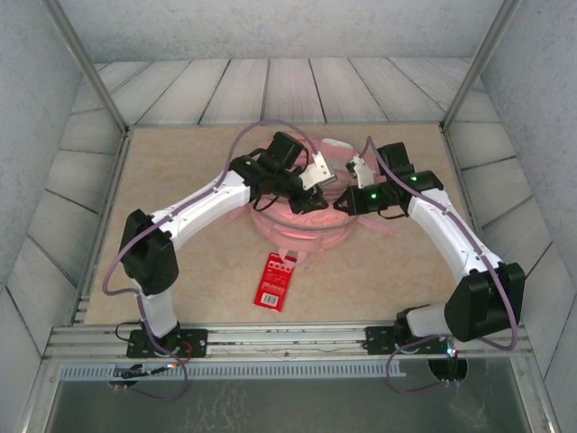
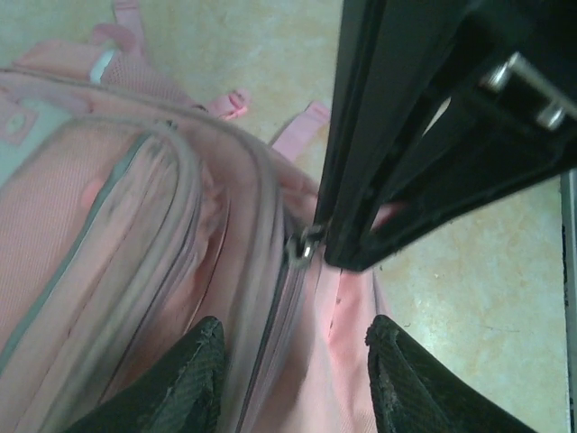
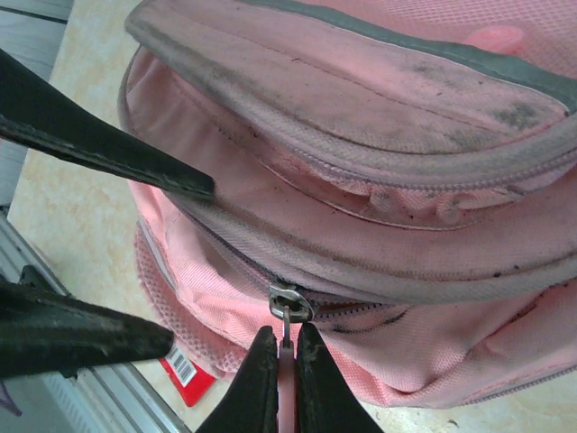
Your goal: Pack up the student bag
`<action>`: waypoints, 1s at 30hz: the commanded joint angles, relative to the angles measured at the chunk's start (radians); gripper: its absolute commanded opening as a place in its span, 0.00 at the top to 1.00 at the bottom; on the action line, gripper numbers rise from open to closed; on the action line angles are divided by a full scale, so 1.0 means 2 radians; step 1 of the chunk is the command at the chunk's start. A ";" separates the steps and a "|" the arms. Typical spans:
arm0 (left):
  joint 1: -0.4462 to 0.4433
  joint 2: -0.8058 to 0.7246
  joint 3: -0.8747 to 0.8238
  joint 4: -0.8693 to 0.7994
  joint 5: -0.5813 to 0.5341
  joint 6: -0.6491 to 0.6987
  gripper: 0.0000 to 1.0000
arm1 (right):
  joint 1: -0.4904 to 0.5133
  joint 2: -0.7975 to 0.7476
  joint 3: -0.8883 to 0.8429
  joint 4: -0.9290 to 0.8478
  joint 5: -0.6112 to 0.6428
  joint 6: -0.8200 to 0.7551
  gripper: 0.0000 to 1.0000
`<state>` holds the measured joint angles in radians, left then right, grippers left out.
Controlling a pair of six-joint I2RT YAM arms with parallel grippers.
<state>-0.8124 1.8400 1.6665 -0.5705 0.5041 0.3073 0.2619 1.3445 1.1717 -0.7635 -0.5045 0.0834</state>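
We see the large pink fabric backpack [image 1: 302, 236] at the middle of the beige surface [image 1: 180, 171], its rounded zipped edge toward 6 o'clock; we cannot tell its long axis. The right tool [image 3: 281, 336] pinches the small metal zip pull [image 3: 290, 303]. The left tool [image 2: 293, 347] stands partly open astride a grey zip seam [image 2: 269, 311].

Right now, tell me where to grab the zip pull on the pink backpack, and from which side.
Pinch the zip pull by its thin flat tab, just below the slider, with one finger on each face. The tab sticks out clear of the student bag, so come in end-on from its free end. The right pincer is shut on it this way.
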 commanded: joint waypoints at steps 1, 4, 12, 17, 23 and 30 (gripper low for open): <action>-0.006 0.015 0.031 -0.050 -0.014 0.028 0.57 | 0.007 -0.003 0.018 0.005 -0.045 -0.013 1.00; -0.009 0.023 0.038 -0.059 -0.021 0.034 0.59 | 0.008 -0.003 0.014 0.007 -0.048 -0.013 1.00; -0.009 0.022 0.007 -0.048 -0.038 0.032 0.63 | 0.009 -0.010 0.003 0.017 -0.053 -0.013 1.00; -0.009 0.017 -0.009 -0.034 -0.075 0.022 0.60 | 0.009 -0.011 -0.004 0.013 -0.055 -0.015 1.00; -0.008 0.028 -0.012 -0.032 -0.075 0.028 0.69 | 0.009 -0.020 -0.004 0.012 -0.053 -0.014 1.00; -0.005 0.028 -0.017 -0.038 -0.092 0.022 1.00 | 0.009 -0.016 -0.004 0.013 -0.048 -0.012 1.00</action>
<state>-0.8307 1.8740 1.6508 -0.6079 0.3763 0.3626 0.2760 1.3441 1.1511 -0.7559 -0.5339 0.0731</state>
